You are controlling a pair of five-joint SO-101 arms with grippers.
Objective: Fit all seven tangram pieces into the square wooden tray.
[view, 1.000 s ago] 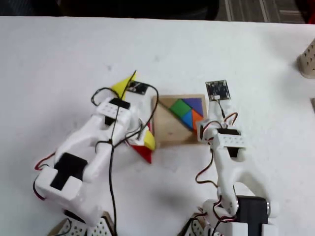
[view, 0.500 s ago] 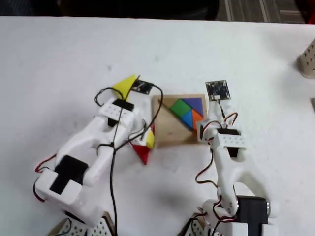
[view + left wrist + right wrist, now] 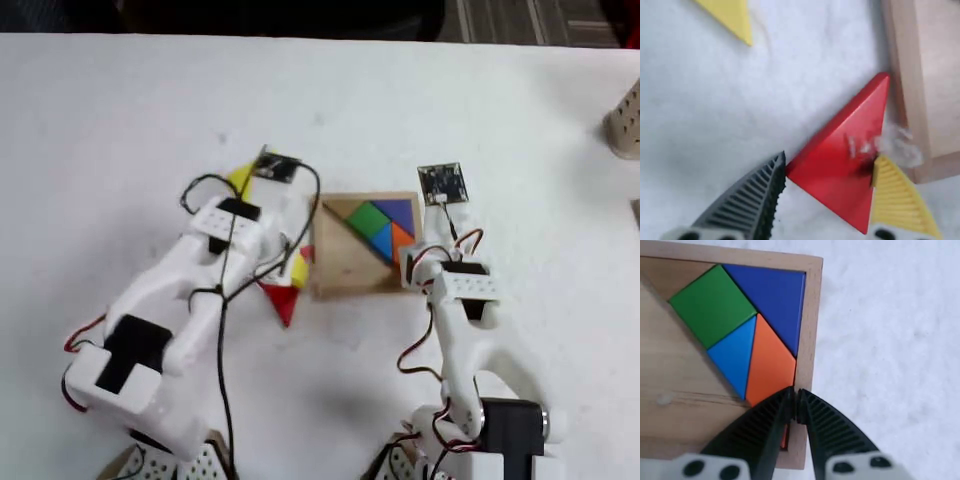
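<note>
Red triangle (image 3: 840,165) lies on the table just outside the tray (image 3: 920,75), one tip against the tray's outer wall, pinched between the fingers of the left claw (image 3: 829,169), which is the nearer one. Bare wood lies just across that wall, so the piece probably has to clear the rim first. Right claw (image 3: 796,395) is closed on nothing at the opposite rim.

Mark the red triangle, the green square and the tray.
red triangle (image 3: 840,165), left wrist view, middle of its top face.
green square (image 3: 712,305), right wrist view, its centre.
tray (image 3: 812,315), right wrist view, bare wooden rim.
</note>
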